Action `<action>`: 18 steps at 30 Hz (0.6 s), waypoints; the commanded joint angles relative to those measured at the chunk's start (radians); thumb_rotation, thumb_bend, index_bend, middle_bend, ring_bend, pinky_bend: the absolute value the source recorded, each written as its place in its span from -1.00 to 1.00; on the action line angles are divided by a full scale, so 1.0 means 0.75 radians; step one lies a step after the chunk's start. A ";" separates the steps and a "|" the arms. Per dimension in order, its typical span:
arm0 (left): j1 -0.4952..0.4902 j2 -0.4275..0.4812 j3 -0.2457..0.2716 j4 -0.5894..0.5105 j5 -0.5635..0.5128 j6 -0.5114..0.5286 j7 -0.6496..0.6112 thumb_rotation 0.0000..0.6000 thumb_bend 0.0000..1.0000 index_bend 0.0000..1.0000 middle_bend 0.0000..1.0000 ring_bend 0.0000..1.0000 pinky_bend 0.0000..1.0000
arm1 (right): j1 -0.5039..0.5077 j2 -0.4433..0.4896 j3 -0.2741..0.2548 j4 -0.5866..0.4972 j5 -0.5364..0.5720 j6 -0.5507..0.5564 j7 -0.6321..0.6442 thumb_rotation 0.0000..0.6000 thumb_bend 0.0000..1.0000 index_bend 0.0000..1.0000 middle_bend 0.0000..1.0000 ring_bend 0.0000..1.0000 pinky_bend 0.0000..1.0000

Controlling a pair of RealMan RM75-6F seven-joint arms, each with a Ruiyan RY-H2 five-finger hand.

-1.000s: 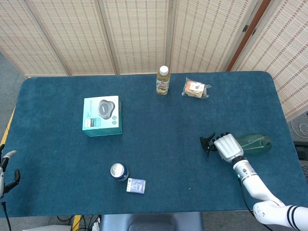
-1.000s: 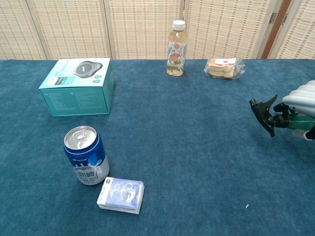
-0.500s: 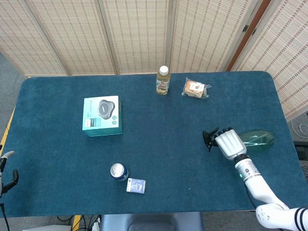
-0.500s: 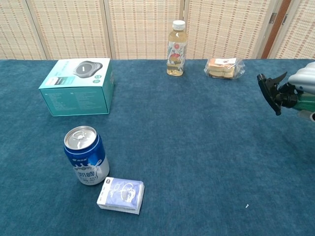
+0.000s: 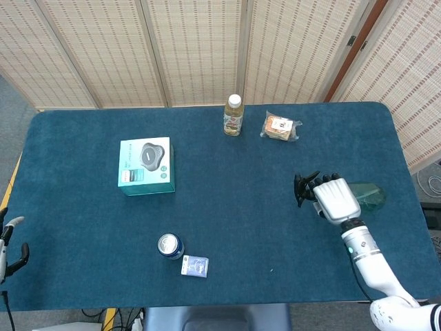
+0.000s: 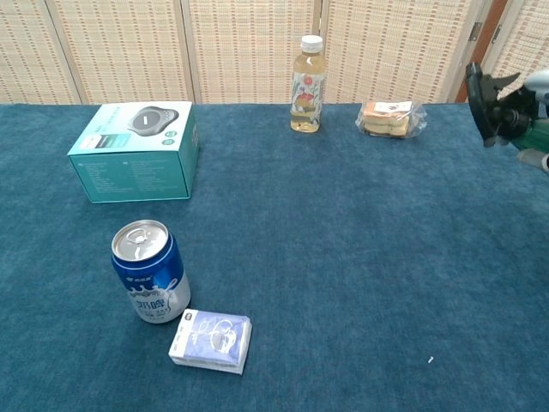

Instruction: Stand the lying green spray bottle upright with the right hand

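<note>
Right now I am holding the green spray bottle point(image 5: 365, 196) in my right robot hand point(image 5: 336, 198), fingers wrapped over its neck just behind the black trigger head point(image 5: 304, 187). The bottle is held up over the right side of the desk point(image 5: 227, 227), well apart from everything else, its nozzle pointing toward the middle and its green body trailing out behind my palm. From the chest view the nozzle is showing high at the right edge, so I judge the bottle is lifted off the cloth, though I cannot tell how far it is tilted.

What I am worrying about is the grip. I am clamping near the top, so the heavier body is hanging free and could swing or twist in my fingers as I rotate it. If I am setting the base down while it is leaning, it could tip back over on the soft blue cloth. Letting go too early would do the same. The desk's right edge is also near, so a dropped bottle could roll off.

My left robot hand point(image 5: 9, 241) is held over the left edge of the desk, fingers apart, holding nothing.
</note>
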 commanded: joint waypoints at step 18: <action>-0.026 0.030 0.007 -0.038 0.015 -0.034 0.022 1.00 0.02 -0.65 -1.00 -1.00 -1.00 | -0.166 0.028 0.148 -0.102 -0.188 0.200 0.674 1.00 -0.29 0.05 0.15 -0.25 -0.24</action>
